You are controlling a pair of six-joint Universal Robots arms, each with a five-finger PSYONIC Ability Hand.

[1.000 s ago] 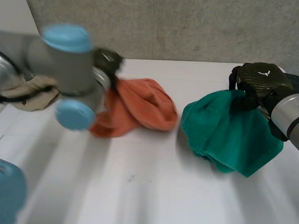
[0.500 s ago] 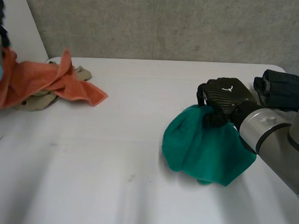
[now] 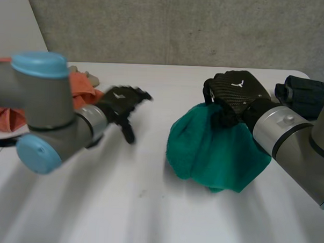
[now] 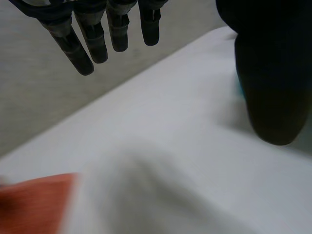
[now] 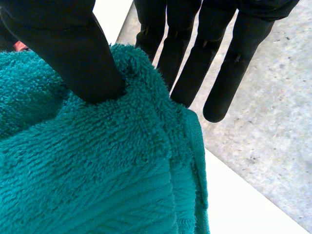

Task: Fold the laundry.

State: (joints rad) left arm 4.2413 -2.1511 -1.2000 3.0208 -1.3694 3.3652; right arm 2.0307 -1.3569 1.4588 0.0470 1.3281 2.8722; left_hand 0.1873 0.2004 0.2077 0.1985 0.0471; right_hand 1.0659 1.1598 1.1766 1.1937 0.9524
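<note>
1. Your left hand [image 3: 121, 104] hangs over the white table [image 3: 147, 207] with its fingers [image 4: 96, 44] straight and spread wide. It holds nothing.
2. An orange towel [image 3: 84, 90] lies bunched behind your left arm [image 3: 49, 114], near the table's left edge. A beige cloth [image 3: 90, 75] is just beside it on the far side.
3. Your right hand [image 3: 236, 95] pinches the top of the green towel [image 3: 211, 153]. The thumb [image 5: 63, 48] is pressed into the pile and the straight fingers are behind the fold.
4. The green towel hangs bunched below that hand, right of the table's middle, with its lower part on the table.
5. A dark cloth [image 3: 305, 95] lies at the far right corner, apart from the green towel.
</note>
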